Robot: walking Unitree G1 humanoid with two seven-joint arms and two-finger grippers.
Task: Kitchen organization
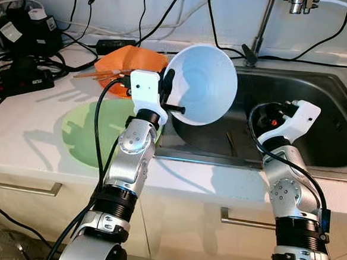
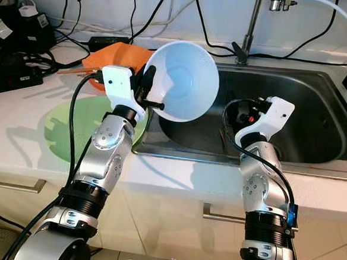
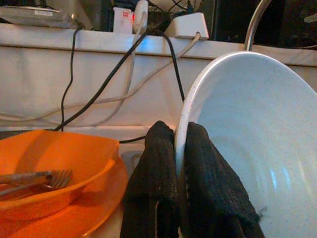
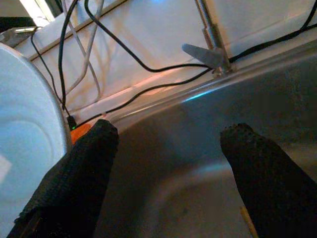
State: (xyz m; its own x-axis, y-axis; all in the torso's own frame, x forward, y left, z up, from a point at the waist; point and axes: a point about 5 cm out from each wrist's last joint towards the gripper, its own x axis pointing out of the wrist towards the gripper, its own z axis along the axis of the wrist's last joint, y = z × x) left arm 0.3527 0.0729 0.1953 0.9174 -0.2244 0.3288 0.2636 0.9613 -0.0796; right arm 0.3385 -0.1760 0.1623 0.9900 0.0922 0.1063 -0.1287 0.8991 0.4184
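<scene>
A pale blue bowl (image 1: pixel 201 84) hangs tilted on its side over the left edge of the steel sink (image 1: pixel 319 92), its hollow facing me. My left gripper (image 3: pixel 179 163) is shut on the bowl's rim (image 3: pixel 184 119), one black finger on each side of the wall. Behind it an orange bowl (image 3: pixel 54 168) holding a fork (image 3: pixel 47 178) rests on an orange plate (image 1: pixel 127 61). A green plate (image 1: pixel 87 130) lies flat on the white counter under my left arm. My right gripper (image 4: pixel 166 144) is open over the sink basin, nothing between its fingers.
A tap (image 1: pixel 261 29) stands behind the sink. Black cables and power adapters (image 1: pixel 25 36) crowd the back left of the counter. A thin utensil (image 1: pixel 232 143) lies on the sink floor. Drawer handles (image 1: pixel 21 185) run below the counter's front edge.
</scene>
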